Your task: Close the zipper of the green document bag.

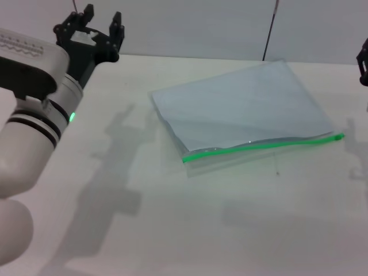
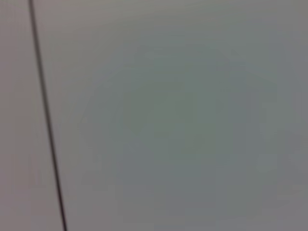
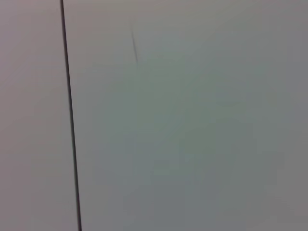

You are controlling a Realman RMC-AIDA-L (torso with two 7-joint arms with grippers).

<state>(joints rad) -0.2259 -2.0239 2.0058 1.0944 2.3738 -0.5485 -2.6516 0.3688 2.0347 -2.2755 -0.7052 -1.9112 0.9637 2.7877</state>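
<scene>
The green document bag lies flat on the white table, a pale grey-blue translucent pouch turned at a slight angle. Its zipper is a bright-green strip along the near long edge, from the left corner to the right tip, slightly wavy in the middle. I cannot make out the slider. My left gripper is raised at the far left, well away from the bag, its two black fingers spread open and empty. Only a dark edge of my right gripper shows at the right border. Both wrist views show only blank wall.
The white table stretches wide in front of the bag. A pale wall with a thin dark vertical line stands behind the table's far edge. My left arm fills the left side of the head view.
</scene>
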